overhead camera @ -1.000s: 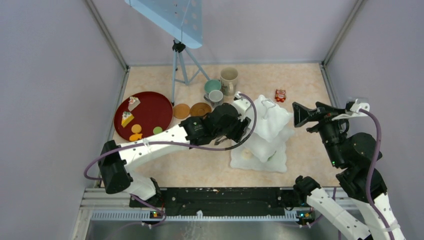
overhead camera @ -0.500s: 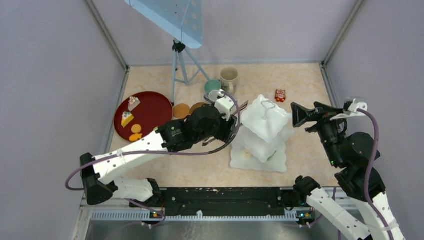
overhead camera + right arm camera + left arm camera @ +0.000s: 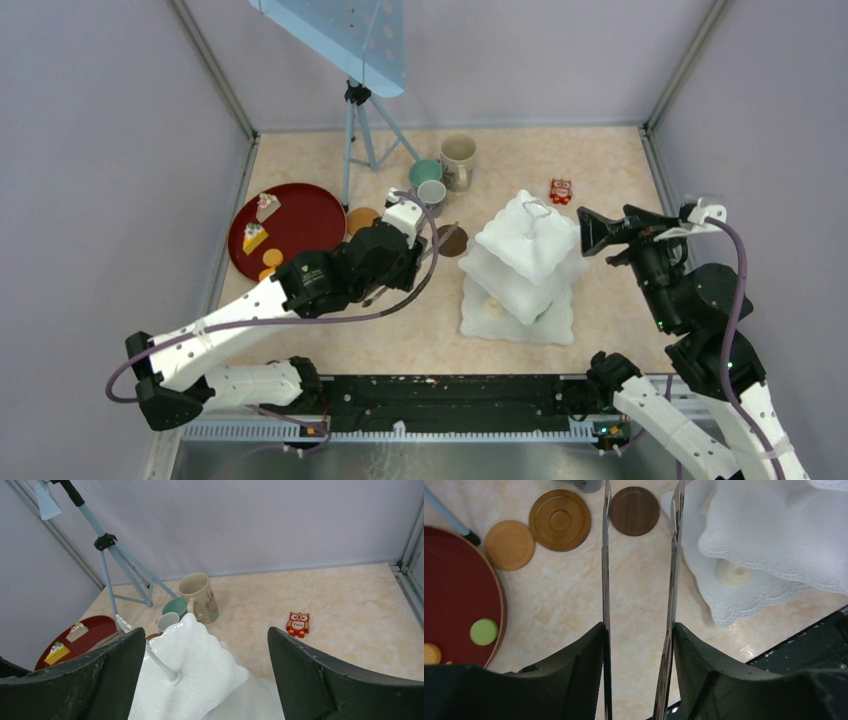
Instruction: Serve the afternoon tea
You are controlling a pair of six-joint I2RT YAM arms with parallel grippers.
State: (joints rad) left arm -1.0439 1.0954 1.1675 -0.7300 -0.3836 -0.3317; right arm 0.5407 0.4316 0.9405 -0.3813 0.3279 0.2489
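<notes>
The white three-tier stand (image 3: pixel 525 260) sits right of centre; it also shows in the left wrist view (image 3: pixel 774 530) and the right wrist view (image 3: pixel 190 670). A pale cookie (image 3: pixel 734 573) lies on its bottom tier. My left gripper (image 3: pixel 405 265) (image 3: pixel 638 626) is part open, holding the metal tongs (image 3: pixel 605 555), whose blades stand apart and empty, left of the stand. Three coasters (image 3: pixel 634 510) (image 3: pixel 560 520) (image 3: pixel 509 545) lie beyond the tong tips. The beige (image 3: pixel 458 160), teal (image 3: pixel 425 172) and grey (image 3: pixel 432 192) mugs stand at the back. My right gripper (image 3: pixel 590 228) (image 3: pixel 206 630) is open above the stand's right side.
The dark-red tray (image 3: pixel 300 225) at left carries cake slices (image 3: pixel 267 205) (image 3: pixel 254 238), orange cookies (image 3: pixel 272 257) and a green cookie (image 3: pixel 484 631). A blue tripod (image 3: pixel 355 130) stands at the back. A red owl toy (image 3: pixel 561 190) lies behind the stand.
My left arm has pulled back to the left, away from the stand, with the tongs. The dark coaster is now uncovered. My right arm has barely moved.
</notes>
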